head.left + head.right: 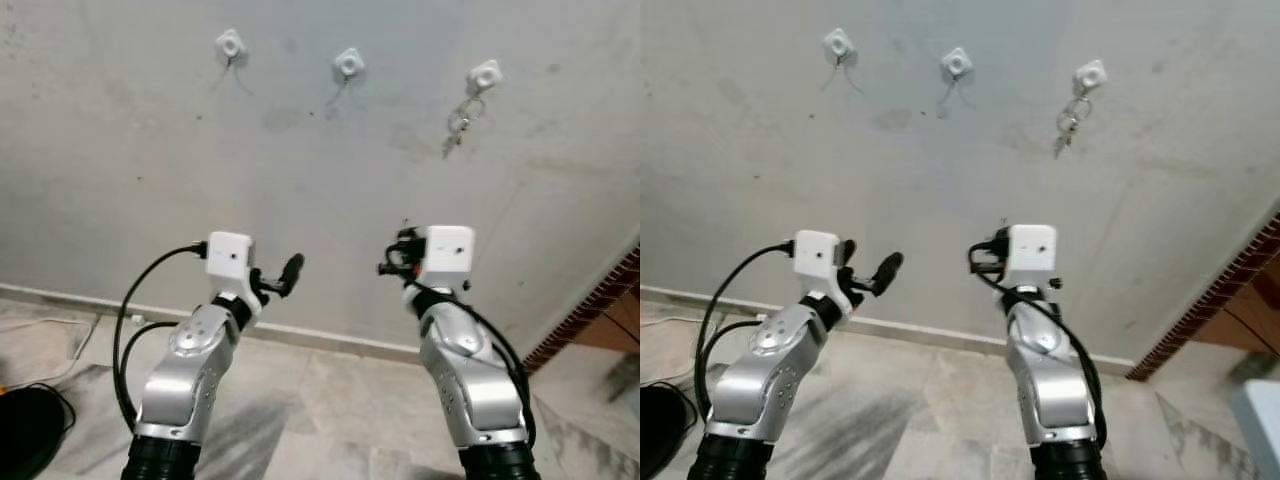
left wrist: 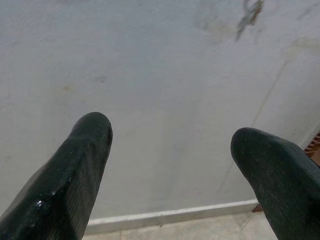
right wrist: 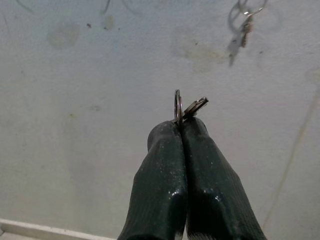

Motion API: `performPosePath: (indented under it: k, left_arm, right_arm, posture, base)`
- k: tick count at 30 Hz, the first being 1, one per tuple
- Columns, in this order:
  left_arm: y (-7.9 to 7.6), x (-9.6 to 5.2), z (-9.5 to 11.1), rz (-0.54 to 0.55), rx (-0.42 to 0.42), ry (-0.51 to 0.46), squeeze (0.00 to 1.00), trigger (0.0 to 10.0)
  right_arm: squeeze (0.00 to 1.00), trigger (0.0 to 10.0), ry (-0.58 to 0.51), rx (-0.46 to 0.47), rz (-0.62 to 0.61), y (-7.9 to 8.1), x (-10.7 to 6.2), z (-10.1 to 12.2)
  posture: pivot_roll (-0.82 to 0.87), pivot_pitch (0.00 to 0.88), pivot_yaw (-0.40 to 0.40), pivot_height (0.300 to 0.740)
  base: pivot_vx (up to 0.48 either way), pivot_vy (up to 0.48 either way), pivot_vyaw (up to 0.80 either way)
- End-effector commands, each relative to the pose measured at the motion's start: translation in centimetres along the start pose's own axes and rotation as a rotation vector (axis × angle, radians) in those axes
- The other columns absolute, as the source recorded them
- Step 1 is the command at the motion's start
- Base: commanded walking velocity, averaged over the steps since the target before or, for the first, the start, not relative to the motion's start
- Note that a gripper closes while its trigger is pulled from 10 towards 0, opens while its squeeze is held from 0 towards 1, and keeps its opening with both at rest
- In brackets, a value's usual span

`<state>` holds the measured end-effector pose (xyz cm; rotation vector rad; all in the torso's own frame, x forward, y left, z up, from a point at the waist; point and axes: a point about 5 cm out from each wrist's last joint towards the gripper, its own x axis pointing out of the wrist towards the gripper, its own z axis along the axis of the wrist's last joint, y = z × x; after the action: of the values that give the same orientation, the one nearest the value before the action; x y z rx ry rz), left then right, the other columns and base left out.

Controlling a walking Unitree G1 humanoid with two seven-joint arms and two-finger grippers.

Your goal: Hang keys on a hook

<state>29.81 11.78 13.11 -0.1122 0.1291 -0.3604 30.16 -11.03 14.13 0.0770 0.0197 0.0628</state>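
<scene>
2 arms are raised in front of you, and only 1 carries anything. Your right gripper (image 3: 181,127) has its fingers pressed together on a set of keys (image 3: 186,106), pinching low so the ring and a key blade poke out past the fingertips; that leaves the ring free to catch on a peg, which is likely why the grip sits where it does. In the head views that gripper (image 1: 392,257) hangs at mid height, well below the row of hooks and apart from the wall. Your left gripper (image 2: 170,145) is spread wide with nothing between the fingers, held out beside the other arm (image 1: 275,278); I judge it is simply parked clear of the work.

Beyond the grippers stands the grey wall (image 1: 120,150), where 3 white hooks sit in a row high up. The left hook (image 1: 229,44) and the middle hook (image 1: 348,64) each look bare, with only a thin line or shadow beneath that I cannot read. The right hook (image 1: 484,74) already holds another bunch of keys (image 1: 459,124) dangling against the plaster. So you would probably aim for the middle hook, which lies closest above your loaded gripper. The hanging step is not yet done: expect to lift, close in, and present the ring squarely to the peg.
</scene>
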Motion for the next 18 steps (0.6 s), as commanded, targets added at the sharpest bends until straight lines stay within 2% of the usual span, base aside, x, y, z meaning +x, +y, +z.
performPosePath:
  k: [1,11,18]
  left_arm:
    - [0.49,-0.19,0.44,0.003,0.007,-0.018,0.00,10.0]
    - [0.58,-0.30,0.43,-0.001,0.008,-0.019,0.00,10.0]
    - [0.51,-0.26,0.47,-0.012,0.005,-0.021,0.00,10.0]
  right_arm:
    - [0.00,10.0,-0.025,0.009,0.025,0.75,0.10,0.65]
    - [0.00,10.0,-0.025,0.009,0.028,0.84,-0.03,0.55]
    - [0.00,10.0,-0.027,0.010,0.028,0.85,0.02,0.60]
  posture:
    - [0.12,0.000,-0.053,0.740]
    - [0.12,0.000,-0.050,0.740]
    - [0.12,0.000,-0.049,0.740]
  base:
    - [0.000,0.000,0.00]
    - [0.000,0.000,0.00]
    - [0.299,0.000,0.00]
